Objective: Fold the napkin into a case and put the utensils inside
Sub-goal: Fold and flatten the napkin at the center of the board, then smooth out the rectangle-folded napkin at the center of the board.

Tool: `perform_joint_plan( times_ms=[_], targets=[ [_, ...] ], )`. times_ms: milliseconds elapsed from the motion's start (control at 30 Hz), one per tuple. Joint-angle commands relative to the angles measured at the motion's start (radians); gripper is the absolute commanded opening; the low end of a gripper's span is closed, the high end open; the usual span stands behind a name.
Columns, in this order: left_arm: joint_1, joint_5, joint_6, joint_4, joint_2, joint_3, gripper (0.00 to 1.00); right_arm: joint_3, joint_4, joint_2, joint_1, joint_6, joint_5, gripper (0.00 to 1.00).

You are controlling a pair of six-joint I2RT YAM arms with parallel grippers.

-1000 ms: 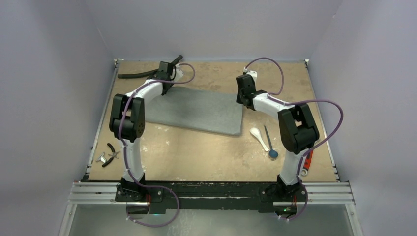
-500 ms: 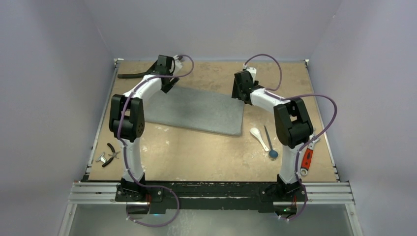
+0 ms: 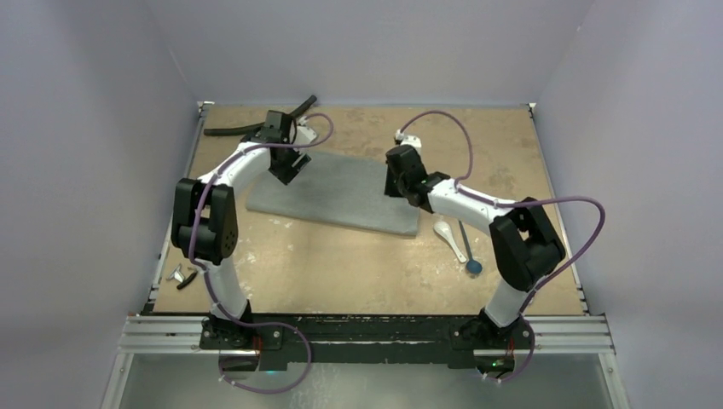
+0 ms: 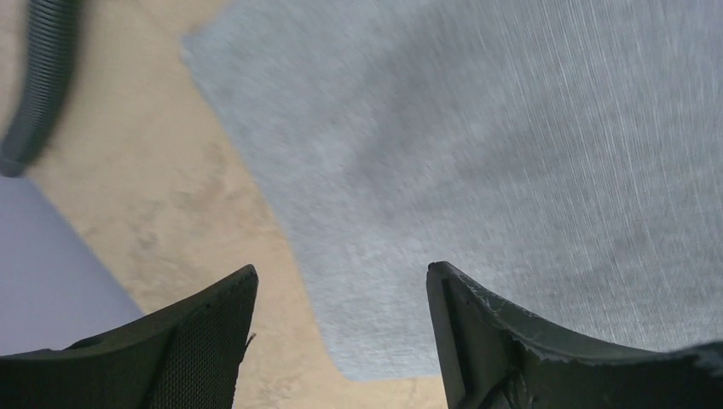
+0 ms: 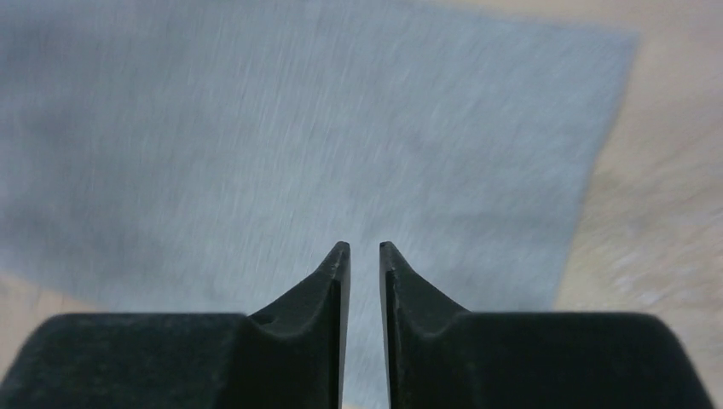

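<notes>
The grey napkin point(image 3: 341, 194) lies flat as an oblong on the tan table, also filling the left wrist view point(image 4: 477, 162) and the right wrist view point(image 5: 281, 128). My left gripper point(image 3: 286, 168) hovers open over its far left corner, nothing between the jaws point(image 4: 341, 277). My right gripper point(image 3: 397, 182) hangs over the cloth's right part; its jaws point(image 5: 364, 249) stand a narrow slit apart with only cloth showing below. The white spoon point(image 3: 448, 238) and the thin dark stick with a round blue end point(image 3: 473, 267) lie on the table just right of the napkin.
A long black hose point(image 3: 247, 128) point(image 4: 41, 85) lies along the far left edge. Small pliers point(image 3: 182, 277) sit at the near left, partly behind my left arm. Bare tan table point(image 3: 341, 268) stretches in front of the napkin, with walls on three sides.
Both grippers, shut a second ago at the napkin's far edge, have opened and let go. Both moved nearer over the cloth, the right one also leftward and narrowing again.
</notes>
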Motion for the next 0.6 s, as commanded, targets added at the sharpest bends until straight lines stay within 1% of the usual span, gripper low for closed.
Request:
perform_joint_plan(
  times_ms=[0, 67, 200, 267, 567],
  targets=[
    [0.013, 0.036, 0.027, -0.013, -0.006, -0.065, 0.69, -0.133, -0.005, -0.075, 0.025, 0.108, -0.173, 0.20],
    [0.014, 0.044, 0.043, -0.009, -0.018, -0.095, 0.66, -0.203, 0.004, -0.110, 0.025, 0.117, -0.278, 0.18],
    [0.014, 0.069, 0.067, 0.009, -0.046, -0.163, 0.65, -0.307, 0.027, -0.126, -0.004, 0.118, -0.331, 0.16],
    [0.014, 0.040, 0.083, 0.048, -0.058, -0.215, 0.65, -0.340, 0.039, -0.118, -0.038, 0.111, -0.376, 0.16],
    [0.013, -0.098, 0.130, 0.234, -0.072, -0.379, 0.62, -0.345, 0.007, -0.080, -0.137, 0.045, -0.384, 0.28]
  ],
)
